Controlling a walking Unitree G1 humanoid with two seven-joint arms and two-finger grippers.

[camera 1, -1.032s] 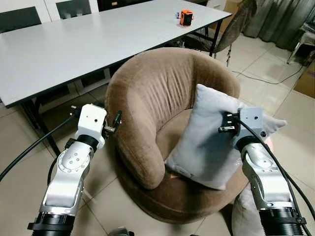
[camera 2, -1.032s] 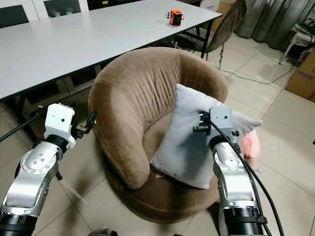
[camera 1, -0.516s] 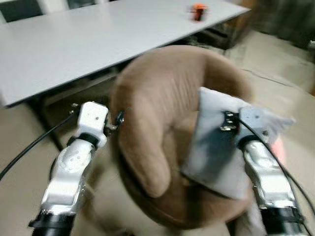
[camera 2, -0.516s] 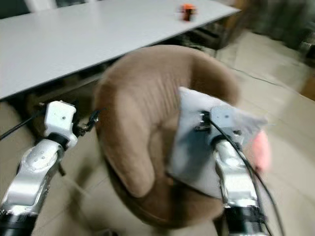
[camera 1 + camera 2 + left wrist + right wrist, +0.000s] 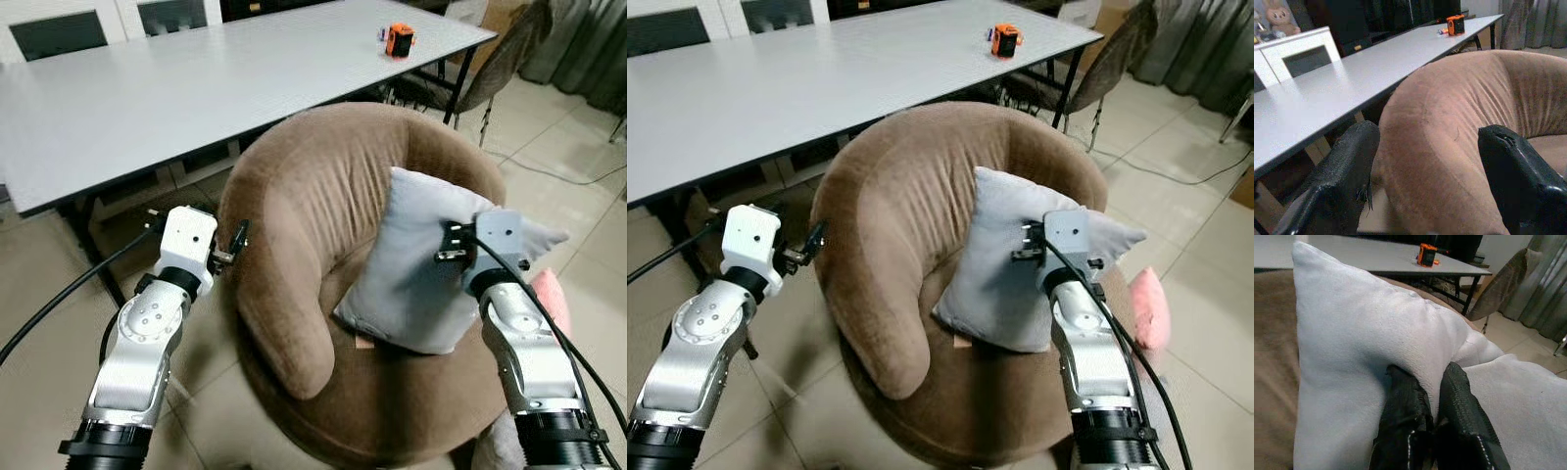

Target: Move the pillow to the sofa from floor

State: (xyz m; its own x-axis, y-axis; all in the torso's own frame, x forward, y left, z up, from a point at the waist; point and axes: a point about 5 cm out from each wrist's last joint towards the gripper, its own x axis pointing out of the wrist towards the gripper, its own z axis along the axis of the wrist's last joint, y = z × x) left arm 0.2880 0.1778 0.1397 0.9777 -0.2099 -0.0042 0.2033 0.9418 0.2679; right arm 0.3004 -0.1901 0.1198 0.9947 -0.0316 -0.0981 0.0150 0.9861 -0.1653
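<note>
The left gripper [image 5: 1422,191] is raised just outside the left arm of the round brown plush tub sofa [image 5: 294,206]. Its two black fingers [image 5: 1337,186] stand wide apart with nothing between them, the sofa's rolled arm filling the gap in the left wrist view. A black cable [image 5: 59,299] runs from the left wrist down toward the tiled floor [image 5: 39,294].

Behind the sofa stands a long grey rectangular table [image 5: 147,88] on black legs, with a small orange and black box-shaped object [image 5: 398,39] near its far right end.

The light grey square fabric pillow [image 5: 411,264] stands tilted on edge inside the sofa. Its lower edge rests on the seat cushion and its upper part leans toward the right side of the backrest. One corner points out past the sofa's right rim.

The right gripper [image 5: 1432,413] is at the pillow's upper right portion. Its two black fingertips [image 5: 1405,396] are pressed close together, pinching a fold of the grey fabric between them.

To the right of the sofa, a pink soft object [image 5: 1146,308] lies on the floor. A brown chair [image 5: 505,54] stands beyond the table's right end, and grey curtains [image 5: 588,39] hang at the far right.
</note>
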